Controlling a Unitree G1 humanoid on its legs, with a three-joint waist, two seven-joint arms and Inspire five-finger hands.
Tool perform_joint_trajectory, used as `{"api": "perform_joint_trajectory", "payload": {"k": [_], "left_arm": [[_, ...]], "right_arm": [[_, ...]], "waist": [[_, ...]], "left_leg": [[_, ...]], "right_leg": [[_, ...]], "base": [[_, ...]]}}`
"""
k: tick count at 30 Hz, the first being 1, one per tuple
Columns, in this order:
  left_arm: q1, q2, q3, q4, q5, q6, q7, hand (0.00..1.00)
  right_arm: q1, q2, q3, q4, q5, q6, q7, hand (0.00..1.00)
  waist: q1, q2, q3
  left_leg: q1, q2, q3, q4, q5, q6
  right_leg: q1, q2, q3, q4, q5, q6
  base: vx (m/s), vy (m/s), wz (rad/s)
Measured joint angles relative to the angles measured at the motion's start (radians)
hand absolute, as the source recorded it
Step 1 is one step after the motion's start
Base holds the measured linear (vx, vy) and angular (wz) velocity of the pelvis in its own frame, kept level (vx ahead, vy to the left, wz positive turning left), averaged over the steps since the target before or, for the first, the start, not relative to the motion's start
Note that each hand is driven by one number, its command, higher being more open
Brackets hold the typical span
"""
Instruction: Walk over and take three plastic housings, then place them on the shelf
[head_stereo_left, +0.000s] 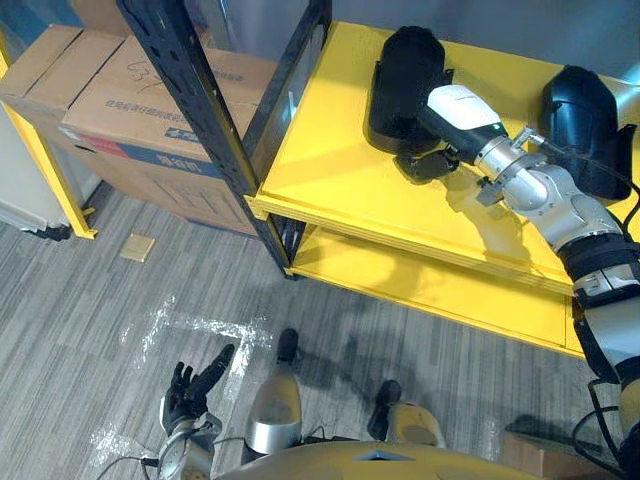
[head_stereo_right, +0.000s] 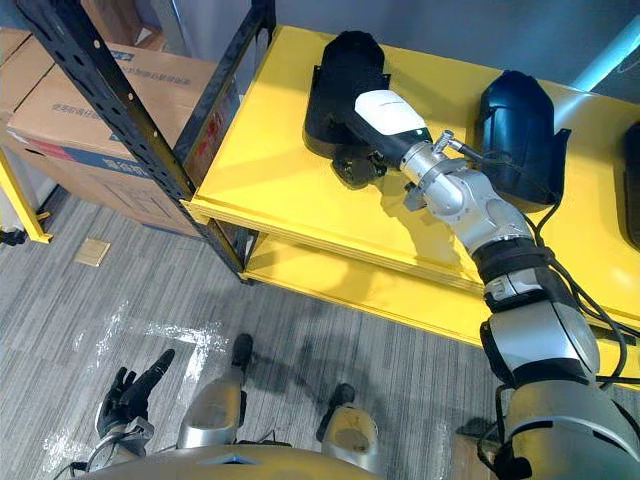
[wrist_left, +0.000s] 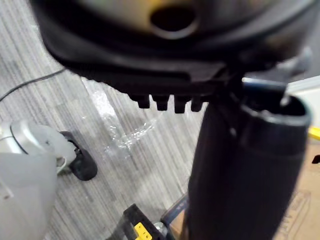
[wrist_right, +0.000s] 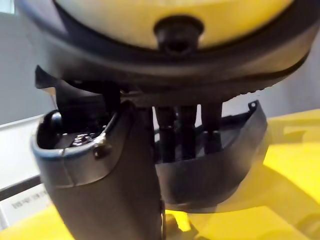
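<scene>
Head stereo above shelf; wrists close.

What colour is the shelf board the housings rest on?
Bright yellow; the shelf board shows best in the left eye view.

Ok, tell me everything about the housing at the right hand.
The housing is a dark, glossy, rounded shell, seemingly moulded plastic, hollow with a thin rim. It lies on the upper board of the yellow shelf, toward its left end, apart from a second housing. The right hand meets its near edge; the grip is hidden.
</scene>
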Motion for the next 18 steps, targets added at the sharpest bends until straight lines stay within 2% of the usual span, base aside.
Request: {"api": "perform_joint_trajectory", "payload": {"k": [10, 18], "left_arm": [[-0.020, 0.001, 0.000, 0.002, 0.000, 0.012, 0.003, 1.00], [-0.017, 0.005, 0.000, 0.027, 0.010, 0.015, 0.002, 1.00]], "right_arm": [[0.042, -0.014, -0.012, -0.033, 0.001, -0.029, 0.000, 1.00], [0.120, -0.008, -0.053, -0.119, 0.033, -0.038, 0.021, 1.00]], "waist": [[-0.003, -0.002, -0.002], [-0.006, -0.013, -0.017]], "left_leg": [[0.018, 0.003, 0.009, 0.000, -0.008, 0.000], [0.047, 0.007, 0.041, 0.000, 0.006, -0.020]], "right_leg": [[0.021, 0.005, 0.004, -0.021, 0.005, 0.004], [0.073, 0.015, -0.008, -0.070, 0.018, 0.003]], "base": [[-0.01, -0.008, -0.02], [0.01, -0.008, 0.01]]}}
